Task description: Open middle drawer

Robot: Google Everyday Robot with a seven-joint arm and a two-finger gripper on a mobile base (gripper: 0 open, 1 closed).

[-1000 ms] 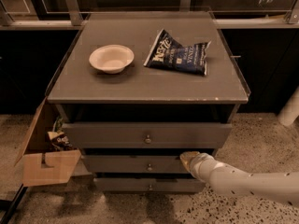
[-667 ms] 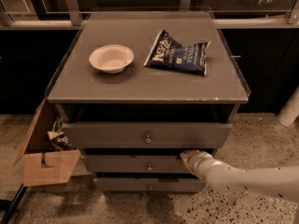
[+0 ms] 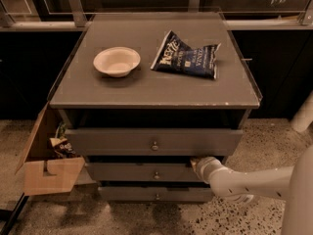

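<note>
A grey, matte, flat-topped bench point(image 3: 146, 89) with three stacked drawers is seen from above and in front, standing on a speckled floor point(image 3: 146, 219); its rear edge is met by a dark railed wall. A smooth white tubular arm point(image 3: 254, 182) enters from the right and is cut off by the frame edge. The top drawer point(image 3: 117, 142), the widest front, is noted below a dark recess. An open brown cardboard box point(image 3: 49, 175) is set at the bench's left side, its contents hard to make out. The middle drawer point(image 3: 122, 172), a plain flat front with a small round metal knob point(image 3: 156, 175), lies between the top drawer and the narrower bottom drawer point(image 3: 127, 194), with a shadowed gap above it. A crinkled dark blue chip bag point(image 3: 188, 58) and a round pale bowl point(image 3: 117, 61) are found apart on the benchtop. The gripper point(image 3: 195, 162) is placed at the middle drawer's upper right edge, partly in that gap; the state of its jaws cannot be told.
</note>
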